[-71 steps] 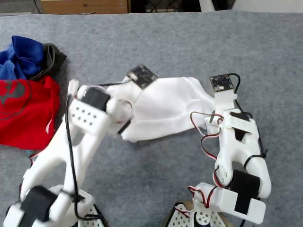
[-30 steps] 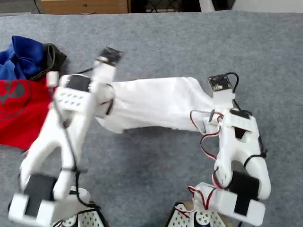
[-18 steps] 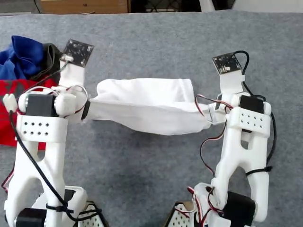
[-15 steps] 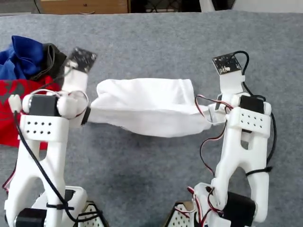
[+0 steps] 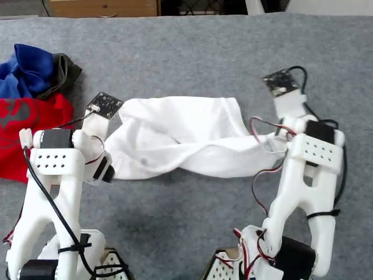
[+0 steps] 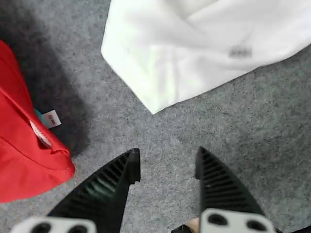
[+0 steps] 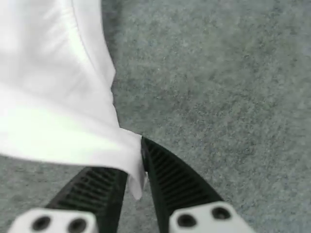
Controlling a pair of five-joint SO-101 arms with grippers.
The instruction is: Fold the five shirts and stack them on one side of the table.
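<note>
A white shirt (image 5: 186, 137) lies stretched across the middle of the grey table (image 5: 192, 46), loosely twisted along its length. In the right wrist view my right gripper (image 7: 137, 162) is shut on a corner of the white shirt (image 7: 48, 97); from above, that gripper (image 5: 271, 144) sits at the shirt's right end. My left gripper (image 6: 165, 165) is open with only bare table between its fingers, a short way off the white shirt's (image 6: 194, 48) left edge. Seen from above, it (image 5: 109, 168) is at the shirt's near left corner.
A red shirt (image 5: 29, 134) lies flat at the table's left edge, close to the left arm, and also appears in the left wrist view (image 6: 19, 145). Behind it are a crumpled blue shirt (image 5: 26, 70) and a dark grey one (image 5: 65, 69). A wooden cabinet (image 5: 105, 7) stands beyond the table.
The left gripper has let go of the shirt's left end and drawn back toward the near edge. The shirt has sunk onto the table. The right arm shifted slightly right, still holding.
</note>
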